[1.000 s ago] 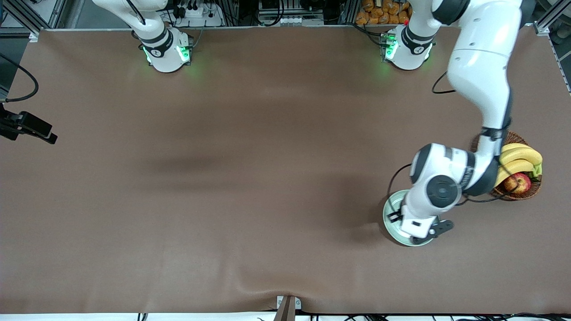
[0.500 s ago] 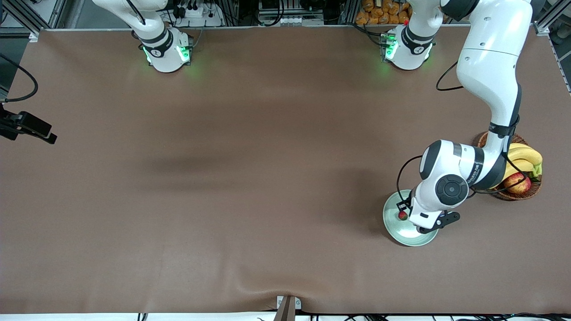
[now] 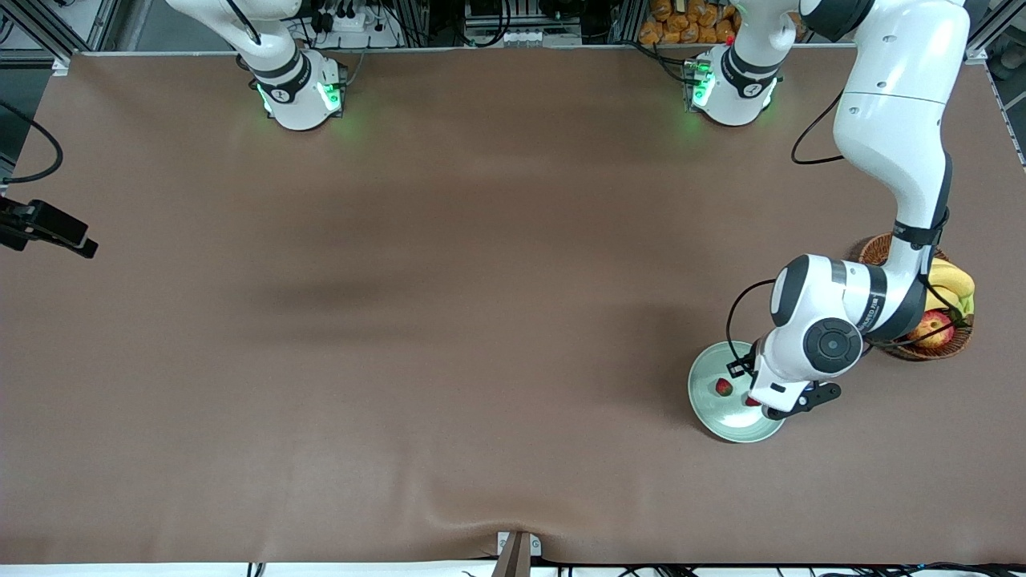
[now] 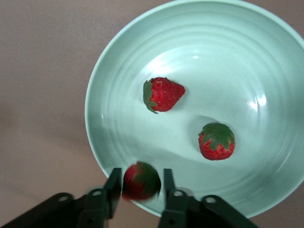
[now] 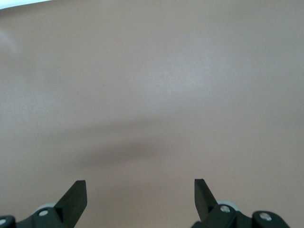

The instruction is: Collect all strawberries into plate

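Left gripper [image 4: 139,183] over pale mint-green plate [image 4: 266,52] near its rim, fingers pinching third strawberry [image 4: 140,180], blurred, probably about to drop. Two strawberries [image 4: 162,94] [image 4: 216,141] already lying in plate, apart. Right gripper [image 5: 140,197] spread wide, holding nothing, waiting above bare brown table [image 5: 152,95]. Wicker fruit basket [image 3: 946,340] beside plate, untouched.

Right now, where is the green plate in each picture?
Front view: the plate sits toward the left arm's end of the table, near the fruit basket, partly under the left end effector.
Left wrist view: the plate fills most of the picture, with the end effector low over its rim.
Right wrist view: not in it, only bare table.
Shared landmark: the strawberry lying in the plate.
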